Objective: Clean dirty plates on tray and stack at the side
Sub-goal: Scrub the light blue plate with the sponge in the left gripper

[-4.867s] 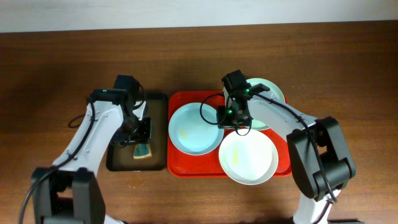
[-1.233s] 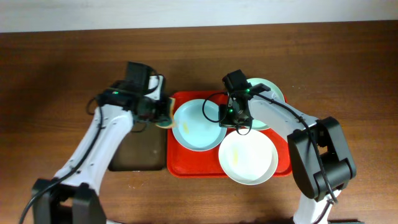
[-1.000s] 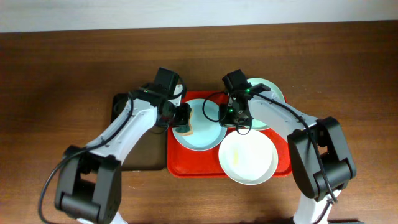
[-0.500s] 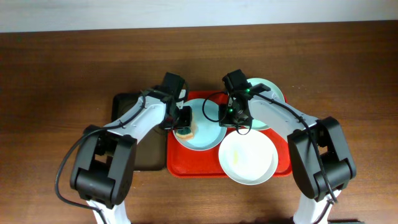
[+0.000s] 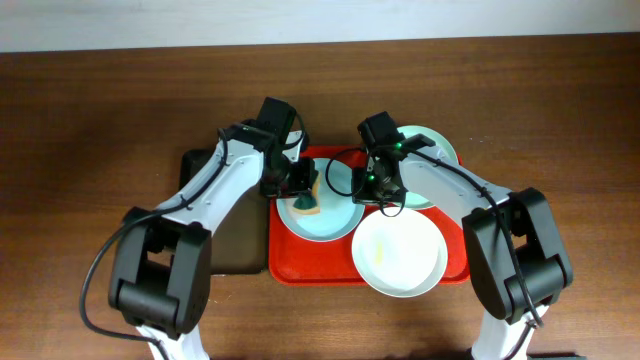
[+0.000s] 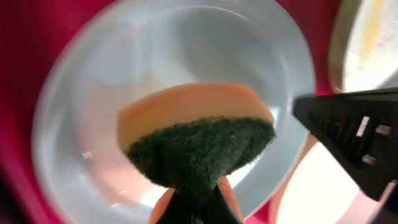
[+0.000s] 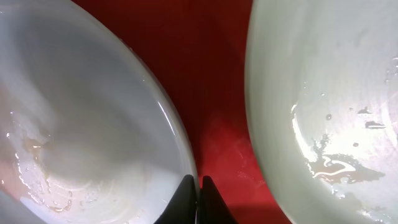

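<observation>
Overhead: the left gripper [image 5: 300, 184] clamps a sponge [image 5: 308, 200] over the pale blue plate [image 5: 335, 215] on the red tray [image 5: 300, 270]; the right gripper [image 5: 372, 198] hides its rim. Left wrist: the grip is cut off below. Right wrist: jaws pinch that rim.

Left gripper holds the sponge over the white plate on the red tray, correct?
No. The left gripper holds the sponge over the blue plate on the red tray, not the white plate; the left wrist view shows the sponge above the blue one.
</observation>
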Robot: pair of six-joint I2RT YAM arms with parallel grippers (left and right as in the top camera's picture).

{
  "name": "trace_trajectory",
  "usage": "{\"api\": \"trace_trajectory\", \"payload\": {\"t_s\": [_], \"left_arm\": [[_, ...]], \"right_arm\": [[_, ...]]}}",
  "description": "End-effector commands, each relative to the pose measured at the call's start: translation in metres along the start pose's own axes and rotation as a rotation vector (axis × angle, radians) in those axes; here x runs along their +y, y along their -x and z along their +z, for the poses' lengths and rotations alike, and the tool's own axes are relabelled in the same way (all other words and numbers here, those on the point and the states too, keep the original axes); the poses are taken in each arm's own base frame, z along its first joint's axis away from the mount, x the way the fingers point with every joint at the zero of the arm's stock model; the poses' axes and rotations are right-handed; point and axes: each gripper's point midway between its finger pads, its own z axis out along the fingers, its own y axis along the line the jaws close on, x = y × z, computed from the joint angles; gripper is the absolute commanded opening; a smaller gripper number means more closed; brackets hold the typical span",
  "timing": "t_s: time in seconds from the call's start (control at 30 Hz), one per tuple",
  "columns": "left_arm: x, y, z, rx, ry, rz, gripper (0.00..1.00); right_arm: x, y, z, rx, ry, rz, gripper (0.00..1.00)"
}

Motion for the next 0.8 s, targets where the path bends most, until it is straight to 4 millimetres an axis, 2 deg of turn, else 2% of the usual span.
{"api": "trace_trajectory", "payload": {"t_s": [0.0, 0.03, 0.23, 0.37, 0.47, 0.53, 0.6, 0.7, 0.77], "left_arm": [[0.019, 0.011, -0.012, -0.080, 0.161, 0.035, 0.00], [0.026, 0.008, -0.008, -0.086, 0.208, 0.021, 0.00], [0.024, -0.004, 0.017, -0.091, 0.206, 0.018, 0.00], [0.037, -0.002, 0.028, -0.097, 0.265, -0.001, 0.00], [0.040, -0.011, 0.044, -0.041, 0.254, -0.029, 0.00], [0.030, -0.021, 0.057, 0.024, 0.174, -0.020, 0.00], [0.009, -0.030, 0.061, 0.080, 0.045, -0.003, 0.00], [-0.020, -0.024, 0.049, 0.105, -0.147, 0.032, 0.00], [-0.024, -0.010, 0.031, 0.080, -0.192, 0.018, 0.00]], "right_arm": [[0.004, 0.001, -0.008, -0.019, 0.005, -0.008, 0.04], [0.003, 0.000, -0.008, -0.018, 0.004, -0.008, 0.04], [0.003, 0.000, -0.007, -0.017, 0.003, -0.007, 0.04], [0.002, -0.002, -0.006, -0.014, 0.002, -0.007, 0.04], [0.001, -0.002, -0.004, -0.019, 0.004, -0.008, 0.04], [0.001, -0.002, -0.003, -0.021, 0.005, -0.008, 0.04], [0.001, -0.002, -0.003, -0.021, 0.006, -0.008, 0.04], [0.001, -0.002, -0.003, -0.021, 0.006, -0.008, 0.04], [0.001, -0.002, -0.003, -0.021, 0.006, -0.008, 0.04]]}}
